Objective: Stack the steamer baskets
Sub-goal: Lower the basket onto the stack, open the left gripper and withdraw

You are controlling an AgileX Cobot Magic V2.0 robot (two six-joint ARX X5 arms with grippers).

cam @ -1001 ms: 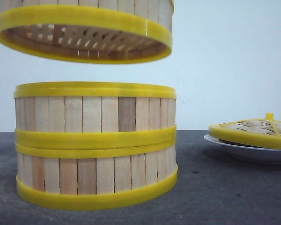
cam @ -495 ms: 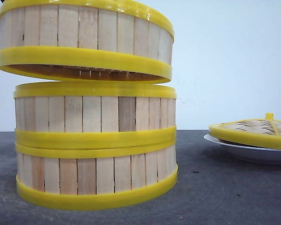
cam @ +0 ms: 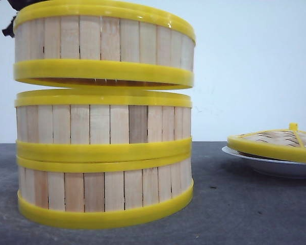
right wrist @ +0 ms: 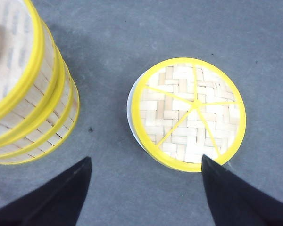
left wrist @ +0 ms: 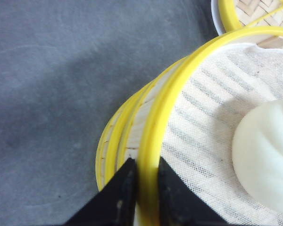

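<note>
Two stacked steamer baskets (cam: 104,158) sit on tabletop (cam: 245,209). Left end effector (left wrist: 142,188) clamps rim of third basket (cam: 104,46), held just above stack. Right end effector (right wrist: 144,188) spread wide, lid (right wrist: 188,113) below it.

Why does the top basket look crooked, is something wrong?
The top basket isn't down yet. The left gripper pinches its rim and holds it slightly tilted just above the two stacked baskets, a thin gap between them. It also sits a little to one side. Nothing looks spilled or broken.
</note>
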